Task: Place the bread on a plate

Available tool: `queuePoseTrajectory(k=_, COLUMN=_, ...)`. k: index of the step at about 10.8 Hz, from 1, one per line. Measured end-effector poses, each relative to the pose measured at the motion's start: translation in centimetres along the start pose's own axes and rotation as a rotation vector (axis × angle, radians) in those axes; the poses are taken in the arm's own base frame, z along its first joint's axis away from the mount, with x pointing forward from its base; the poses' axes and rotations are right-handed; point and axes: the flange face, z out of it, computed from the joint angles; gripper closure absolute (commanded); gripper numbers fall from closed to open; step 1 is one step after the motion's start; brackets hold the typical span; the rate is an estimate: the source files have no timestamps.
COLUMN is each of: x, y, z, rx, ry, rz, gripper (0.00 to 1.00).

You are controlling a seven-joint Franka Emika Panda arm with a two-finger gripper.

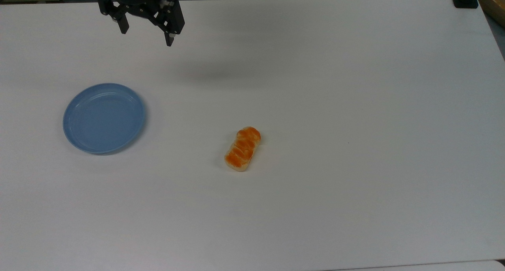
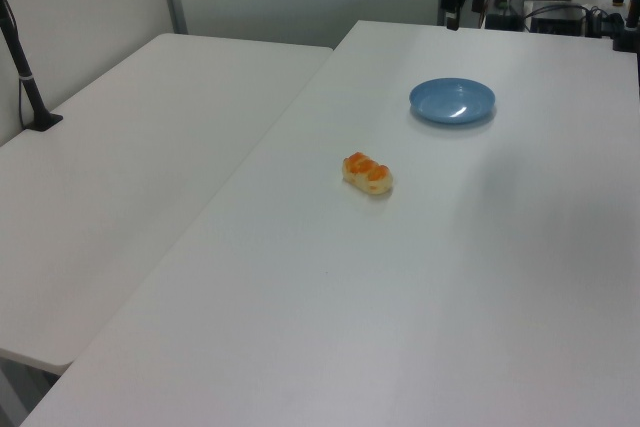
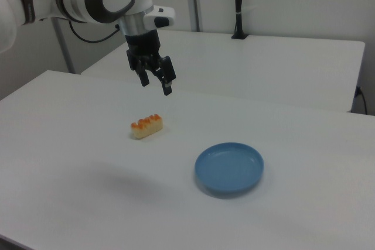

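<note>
Gripper [image 1: 146, 37] spread wide, empty, high above table; bread [image 1: 242, 149] apart from plate [image 1: 103, 117]

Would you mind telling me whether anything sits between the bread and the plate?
Nothing visible does. Bare white table lies between the bread and the empty plate, and the open end effector hangs above the table, apart from both.

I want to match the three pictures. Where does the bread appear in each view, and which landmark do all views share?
Top view: the bread lies just below the picture's middle, to the right of the plate.
Left view: the bread sits near the middle, below and left of the plate.
Right view: the bread is left of centre, above and left of the plate.
Shared landmark: the light blue plate.
</note>
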Motion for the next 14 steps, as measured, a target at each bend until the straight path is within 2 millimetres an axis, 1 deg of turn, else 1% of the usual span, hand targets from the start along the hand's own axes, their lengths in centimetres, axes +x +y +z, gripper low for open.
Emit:
queuePoseTrajectory(k=2, x=0.0, y=-0.1, z=0.1, rx=0.005, ry=-0.003, rz=0.0, gripper=0.0)
queuePoseTrajectory(k=4, x=0.1, y=-1.0, z=0.8, rx=0.006, ry=-0.013, rz=-0.013, gripper=0.0)
queuePoseTrajectory(k=6, x=0.2, y=-2.8, z=1.7, rx=0.004, ry=-0.028, rz=-0.04, gripper=0.0)
queuePoseTrajectory(k=8, x=0.6, y=-5.2, z=3.3, rx=0.034, ry=-0.053, rz=-0.032, gripper=0.0)
queuePoseTrajectory(k=10, x=2.2, y=-9.0, z=5.9, rx=0.046, ry=-0.061, rz=0.046, gripper=0.0)
queuePoseTrajectory(k=11, x=3.2, y=-11.5, z=7.9, rx=0.05, ry=-0.04, rz=0.089, gripper=0.0)
queuePoseTrajectory(k=13, x=4.5, y=-16.2, z=12.6, rx=0.06, ry=0.001, rz=0.155, gripper=0.0)
queuePoseTrajectory(k=14, x=4.8, y=-18.0, z=14.9, rx=0.064, ry=0.016, rz=0.171, gripper=0.0)
